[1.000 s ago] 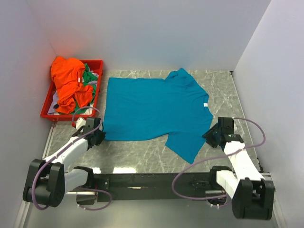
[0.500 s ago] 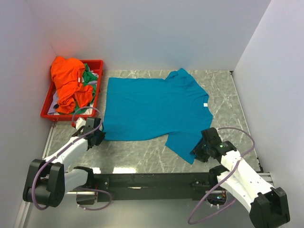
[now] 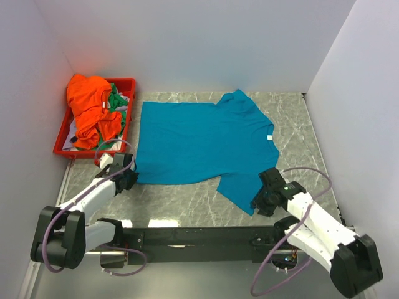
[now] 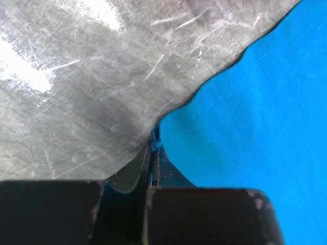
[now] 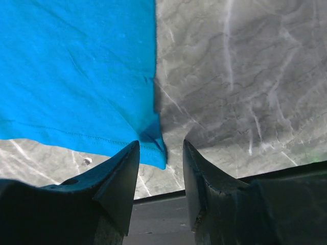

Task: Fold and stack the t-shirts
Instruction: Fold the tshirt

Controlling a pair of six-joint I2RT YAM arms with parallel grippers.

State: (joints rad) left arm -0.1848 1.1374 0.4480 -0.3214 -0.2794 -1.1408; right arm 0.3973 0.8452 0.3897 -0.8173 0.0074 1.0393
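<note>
Marbled grey tabletop sitting between white walls. Teal-blue t-shirt lying spread flat across tabletop's middle. Left pincer pinching shirt's near-left hem corner, jaws pressing tight on cloth. Right pincer standing partly open, jaws straddling near sleeve corner, not clamping it. Orange t-shirt and green t-shirt lying heaped in red tray, far left.

We see the teal-blue t-shirt spread flat on the marbled tabletop. Our left gripper sits at its near left corner, and our right gripper at the near sleeve's tip. The orange t-shirt and green t-shirt lie heaped in the red tray.
</note>
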